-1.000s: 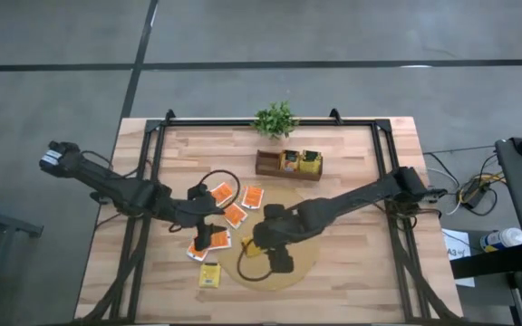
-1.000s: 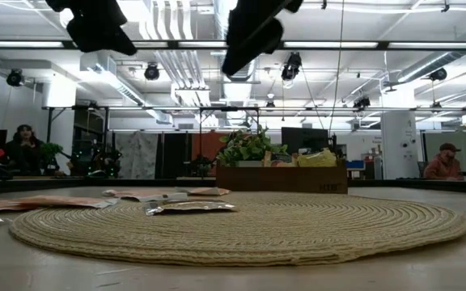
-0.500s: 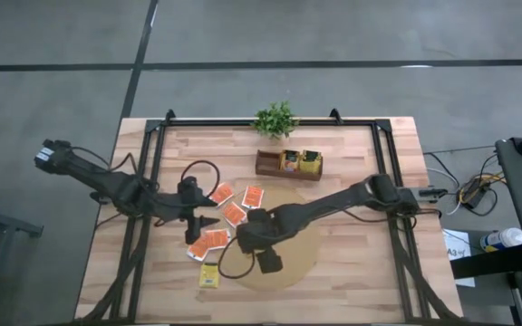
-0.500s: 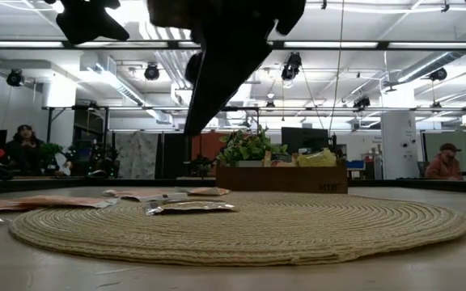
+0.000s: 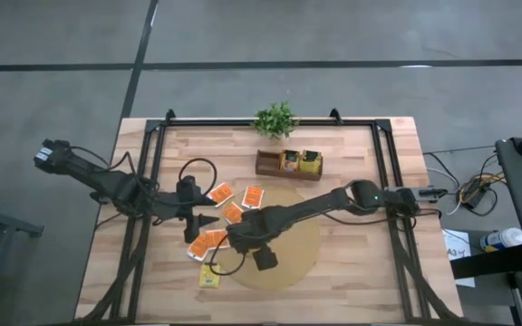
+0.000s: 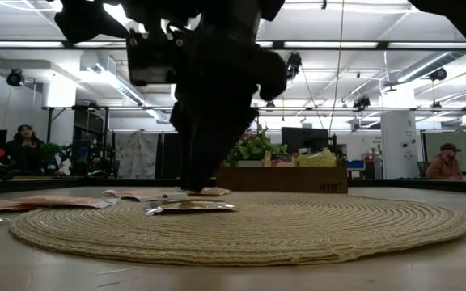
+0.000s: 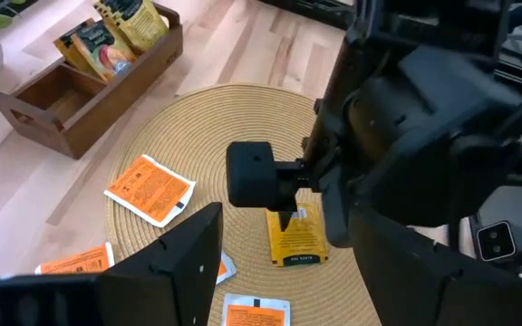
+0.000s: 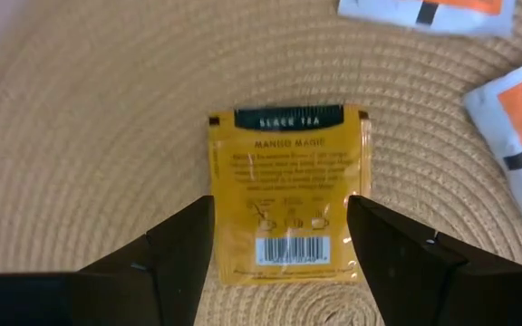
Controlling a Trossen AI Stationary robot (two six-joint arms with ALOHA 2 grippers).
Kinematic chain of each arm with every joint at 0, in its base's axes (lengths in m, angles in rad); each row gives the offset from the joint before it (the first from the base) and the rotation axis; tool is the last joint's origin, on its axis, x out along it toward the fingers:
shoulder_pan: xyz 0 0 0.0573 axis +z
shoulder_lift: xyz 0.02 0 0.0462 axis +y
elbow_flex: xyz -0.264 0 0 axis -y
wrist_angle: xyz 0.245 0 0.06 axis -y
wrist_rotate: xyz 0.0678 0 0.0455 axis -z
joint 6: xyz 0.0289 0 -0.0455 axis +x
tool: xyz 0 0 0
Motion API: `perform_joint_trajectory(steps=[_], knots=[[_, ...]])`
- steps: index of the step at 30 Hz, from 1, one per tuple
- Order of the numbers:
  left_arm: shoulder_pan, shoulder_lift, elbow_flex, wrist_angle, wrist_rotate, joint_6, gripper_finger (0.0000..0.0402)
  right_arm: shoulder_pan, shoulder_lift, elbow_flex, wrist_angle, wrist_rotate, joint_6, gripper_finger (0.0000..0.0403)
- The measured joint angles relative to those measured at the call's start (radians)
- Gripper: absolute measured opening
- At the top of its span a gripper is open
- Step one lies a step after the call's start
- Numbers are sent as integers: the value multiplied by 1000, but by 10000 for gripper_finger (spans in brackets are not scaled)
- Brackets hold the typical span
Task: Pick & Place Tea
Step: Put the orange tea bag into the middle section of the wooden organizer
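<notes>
Right gripper [image 8: 279, 240] hovered over a yellow tea packet [image 8: 288, 192] on the round mat [image 8: 89, 118], fingers apart, gripping nothing.

In the wrist shot the packet lay flat, centre frame, between the two fingers. Overhead, the right arm reached to the mat's left edge, lower centre. Left gripper [image 5: 205, 221] sat left of centre, fingers apart, empty, beside the orange packets [image 5: 223, 193]. Another yellow packet [image 5: 209, 275] lay off the mat, lower left. Wooden box [image 5: 288, 165] with more packets sat upper centre, below the plant [image 5: 275, 119].
</notes>
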Motion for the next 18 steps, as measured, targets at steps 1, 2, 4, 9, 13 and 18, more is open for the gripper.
perform_joint_trajectory(steps=[1,2,4,9,13,18], knots=[[0,0,0,0,0,0,233,-1,3,-5,-1,0,-2,249],[0,-1,0,-1,0,0,233,-3,3,-11,-1,0,-3,249],[0,-2,0,-1,0,0,233,-6,3,-30,-2,0,-1,249],[0,-5,0,-1,-1,10,233,-16,2,-71,3,1,-7,248],[0,-12,0,-1,-8,16,233,-22,0,-87,11,0,-18,242],[0,-15,0,-1,-18,20,233,-23,-1,-95,22,1,-24,218]])
